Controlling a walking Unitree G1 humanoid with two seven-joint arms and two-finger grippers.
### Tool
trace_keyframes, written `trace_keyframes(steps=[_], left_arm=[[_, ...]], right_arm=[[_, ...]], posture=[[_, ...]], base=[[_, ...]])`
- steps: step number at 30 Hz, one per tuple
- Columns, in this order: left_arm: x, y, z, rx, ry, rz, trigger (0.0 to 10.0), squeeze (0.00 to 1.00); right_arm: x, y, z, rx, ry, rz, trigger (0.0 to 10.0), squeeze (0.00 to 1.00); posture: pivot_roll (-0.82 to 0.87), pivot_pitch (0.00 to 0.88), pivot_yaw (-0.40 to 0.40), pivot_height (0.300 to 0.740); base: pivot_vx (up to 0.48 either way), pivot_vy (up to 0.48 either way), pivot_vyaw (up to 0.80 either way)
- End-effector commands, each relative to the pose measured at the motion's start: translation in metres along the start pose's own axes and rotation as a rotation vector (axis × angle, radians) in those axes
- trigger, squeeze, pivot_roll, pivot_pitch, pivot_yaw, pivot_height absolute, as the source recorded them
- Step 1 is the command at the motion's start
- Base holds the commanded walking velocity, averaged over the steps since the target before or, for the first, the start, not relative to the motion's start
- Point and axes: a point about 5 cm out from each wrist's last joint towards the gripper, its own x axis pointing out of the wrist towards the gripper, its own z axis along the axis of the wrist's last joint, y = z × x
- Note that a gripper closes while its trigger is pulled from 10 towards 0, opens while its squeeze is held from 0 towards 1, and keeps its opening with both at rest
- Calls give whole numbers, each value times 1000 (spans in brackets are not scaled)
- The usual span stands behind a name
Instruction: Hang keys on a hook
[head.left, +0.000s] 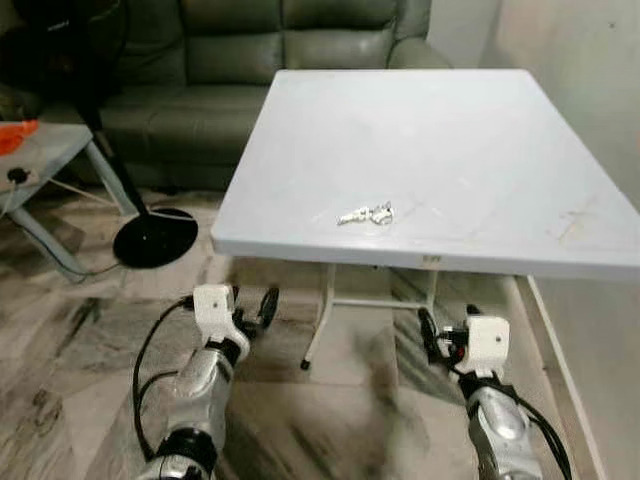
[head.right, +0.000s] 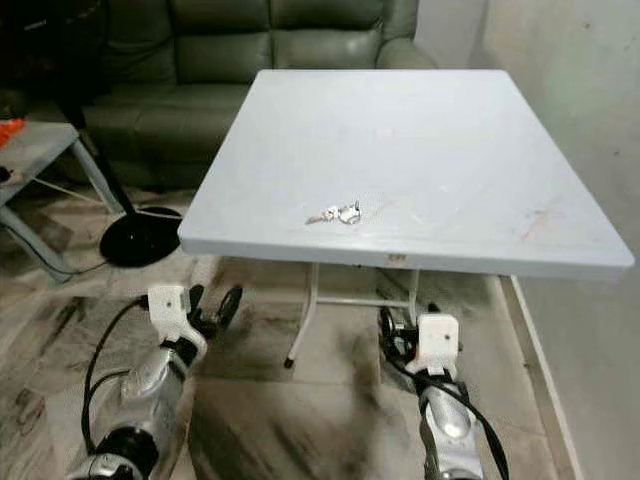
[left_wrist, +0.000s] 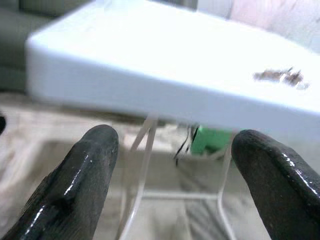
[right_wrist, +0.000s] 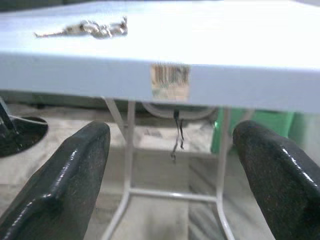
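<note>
Claws low; keys on table.

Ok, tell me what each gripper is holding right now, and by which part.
Nothing is held. The left gripper and right gripper are both open, low in front of the table; the keys lie untouched near its front edge.

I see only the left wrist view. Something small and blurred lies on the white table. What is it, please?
Observer: A bunch of keys, lying near the front edge of the table.
Operator: Where are the two grippers?
Observer: Both the left gripper and the right gripper hang below the table edge, open and holding nothing.
Operator: What stands behind the table?
Observer: A green sofa, with a black fan base on the floor to the left.
</note>
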Motion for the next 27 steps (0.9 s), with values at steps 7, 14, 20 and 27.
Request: trace_keyframes(steps=[7,14,20,27], left_arm=[[7,-8,37,-3,-146,-65,10000,0],[1,-13,56,15,-198,-95,10000,0],[-1,-22,75,-2,-253,-104,10000,0],[-2,-14,86,34,-193,7,10000,0]], right_arm=[[-1,11,32,50,-138,45,10000,0],[-9,5,51,14,-180,51,10000,0],[-14,5,68,16,-204,76,10000,0],[-16,5,80,8,-163,77,10000,0]], posture=[[-50,0,49,740],[-54,0,49,740],[-56,0,49,740],[-58,0,47,740]], base=[[0,0,0],[0,0,0],[0,0,0],[0,0,0]])
